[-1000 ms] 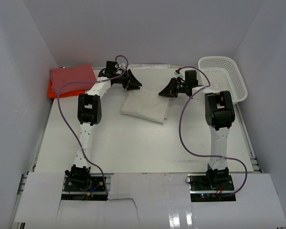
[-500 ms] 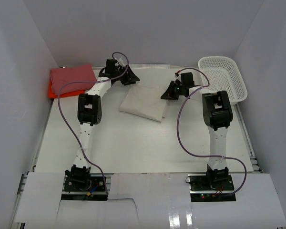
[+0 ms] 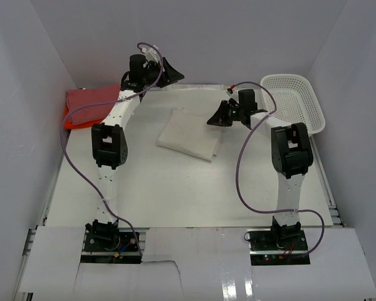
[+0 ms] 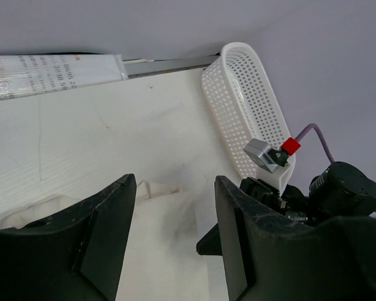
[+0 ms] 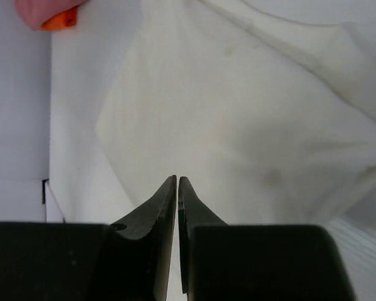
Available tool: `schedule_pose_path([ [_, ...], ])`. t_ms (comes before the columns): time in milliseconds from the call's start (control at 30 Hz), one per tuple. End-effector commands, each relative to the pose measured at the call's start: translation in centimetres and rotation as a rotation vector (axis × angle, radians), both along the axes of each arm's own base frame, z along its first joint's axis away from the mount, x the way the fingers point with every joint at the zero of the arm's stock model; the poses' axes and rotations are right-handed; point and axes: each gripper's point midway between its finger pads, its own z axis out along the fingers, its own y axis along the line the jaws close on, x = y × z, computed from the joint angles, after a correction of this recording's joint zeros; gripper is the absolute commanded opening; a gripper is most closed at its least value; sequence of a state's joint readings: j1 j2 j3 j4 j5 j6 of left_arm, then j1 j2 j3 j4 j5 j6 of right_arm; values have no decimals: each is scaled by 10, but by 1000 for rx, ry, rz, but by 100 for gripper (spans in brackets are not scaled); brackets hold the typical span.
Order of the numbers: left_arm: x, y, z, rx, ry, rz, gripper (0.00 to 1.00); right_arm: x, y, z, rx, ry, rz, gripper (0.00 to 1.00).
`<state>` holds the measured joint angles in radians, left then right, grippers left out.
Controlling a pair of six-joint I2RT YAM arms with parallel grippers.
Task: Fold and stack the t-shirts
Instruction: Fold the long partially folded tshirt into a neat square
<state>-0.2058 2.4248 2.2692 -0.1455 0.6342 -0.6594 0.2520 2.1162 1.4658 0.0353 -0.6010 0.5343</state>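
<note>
Looking from above, the cream t-shirt (image 3: pixel 188 135) lies folded in the middle of the bench (image 3: pixel 175 188). It is well apart from the pink-red t-shirt (image 3: pixel 91 99), which is stacked on the orange t-shirt (image 3: pixel 67 120) at far left. The left end effector (image 3: pixel 168 70) hangs high at the far edge. The right end effector (image 3: pixel 214 119) sits by the cream fold's right corner.

From the left wrist, the jaws stand wide and empty, and the basket (image 4: pixel 244 94) is off to the side.

From the right wrist, the fingers are pressed nearly together over the cloth, gripping nothing.

The next step is probably carrying the cream t-shirt to the stack. Pinch through all layers at both edges and lift level; the bench between fold and stack looks open.
</note>
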Motion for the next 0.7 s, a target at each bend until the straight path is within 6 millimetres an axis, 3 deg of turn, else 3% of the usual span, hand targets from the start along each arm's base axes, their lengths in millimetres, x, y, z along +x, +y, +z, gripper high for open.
schedule_pose_path([
  [0, -21, -6, 27, -9, -44, -72, 64, -17, 43, 60, 142, -84, 164, 11],
  [133, -24, -5, -4, 20, 10, -82, 64, -40, 83, 57, 208, -28, 276, 11],
  [267, -24, -1, -38, 56, 63, -66, 63, -44, 111, 34, 280, 47, 321, 11],
  [333, -27, 1, -54, 69, 96, -53, 63, -46, 120, 28, 314, 64, 342, 11],
  [367, -27, 2, -59, 75, 100, -43, 63, -45, 123, 15, 325, 88, 341, 10],
  [433, -28, 4, -64, 82, 103, -31, 63, -44, 130, 13, 364, 98, 352, 9],
  [667, -33, 3, -97, 79, 152, -68, 62, -51, 141, -43, 343, 177, 340, 8],
])
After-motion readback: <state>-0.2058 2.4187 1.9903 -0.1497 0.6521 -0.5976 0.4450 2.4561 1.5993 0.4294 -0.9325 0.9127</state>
